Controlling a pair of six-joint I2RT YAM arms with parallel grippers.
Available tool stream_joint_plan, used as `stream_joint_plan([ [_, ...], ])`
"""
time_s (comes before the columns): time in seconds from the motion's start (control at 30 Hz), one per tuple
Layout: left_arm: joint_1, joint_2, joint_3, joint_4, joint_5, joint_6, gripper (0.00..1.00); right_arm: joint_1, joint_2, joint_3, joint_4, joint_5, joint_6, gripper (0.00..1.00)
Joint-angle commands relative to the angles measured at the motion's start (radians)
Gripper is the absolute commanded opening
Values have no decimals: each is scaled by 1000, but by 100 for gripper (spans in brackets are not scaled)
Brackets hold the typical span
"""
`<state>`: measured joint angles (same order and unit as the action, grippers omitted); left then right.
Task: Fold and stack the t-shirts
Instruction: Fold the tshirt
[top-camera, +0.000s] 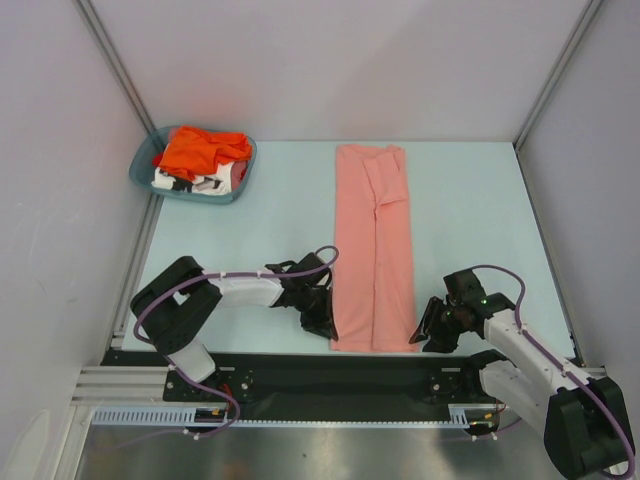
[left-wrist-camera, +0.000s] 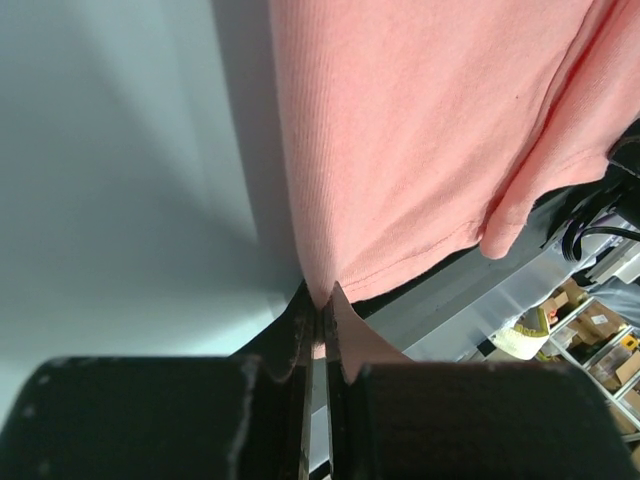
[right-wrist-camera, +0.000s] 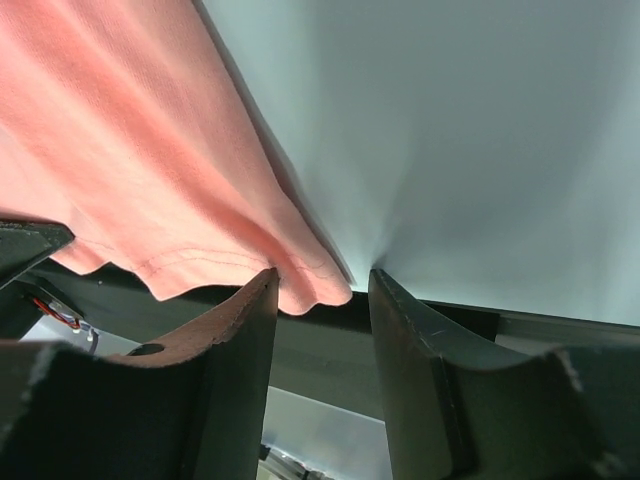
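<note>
Top external: salmon-pink t-shirt (top-camera: 372, 250) folded into a long strip mid-table (top-camera: 470, 200), running near to far; left gripper (top-camera: 322, 322) clamped tight on its near left hem corner; right gripper (top-camera: 428, 335) straddling the near right corner, jaws apart, not gripping; orange t-shirt (top-camera: 200, 150) and white t-shirt (top-camera: 195, 182) heaped in teal basket (top-camera: 136, 172), far left.

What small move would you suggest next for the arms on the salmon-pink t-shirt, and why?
Probably close the right gripper on the near right hem corner of the salmon-pink t-shirt. The left gripper is shut on its near left corner, while the right jaws stand open astride theirs, so both corners could then lift together.
</note>
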<state>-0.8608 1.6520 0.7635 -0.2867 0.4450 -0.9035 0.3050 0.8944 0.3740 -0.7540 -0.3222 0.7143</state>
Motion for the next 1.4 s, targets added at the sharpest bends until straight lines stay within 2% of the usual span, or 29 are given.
stream_joint_plan([
  [0.0, 6, -43, -24, -12, -25, 29, 7, 6, -8, 11, -21, 38, -15, 47],
  [0.17, 6, -49, -32, -11, -20, 35, 7, 2, -83, 29, -28, 21, 14, 51],
  [0.37, 6, -46, -39, 3, -8, 37, 7, -3, -26, 0, 7, 9, 16, 44],
  [0.4, 6, -43, -38, 4, -6, 38, 7, 9, -11, -6, 33, 0, 10, 39],
  [0.47, 6, -38, -35, 6, 0, 40, 7, 17, 50, -4, 42, -2, 2, 35],
  [0.83, 6, -40, -33, 11, 11, 44, 8, 43, 113, -10, 105, 9, 7, 32],
  [0.87, 6, -41, -35, 14, 11, 43, 8, 45, 109, -12, 107, 9, 10, 22],
  [0.97, 6, -50, -47, 12, 11, 38, 6, 45, 74, -7, 94, 9, 14, 2],
  [1.07, 6, -76, -61, 8, 12, 31, 1, 45, 22, 2, 62, -1, 25, 0],
  [1.2, 6, -115, -41, -6, 31, 8, 0, 43, -64, 35, 24, -6, 30, 0],
  [1.37, 23, -130, 51, -64, 34, -6, 0, -1, -43, 150, -14, 12, 7, 0],
])
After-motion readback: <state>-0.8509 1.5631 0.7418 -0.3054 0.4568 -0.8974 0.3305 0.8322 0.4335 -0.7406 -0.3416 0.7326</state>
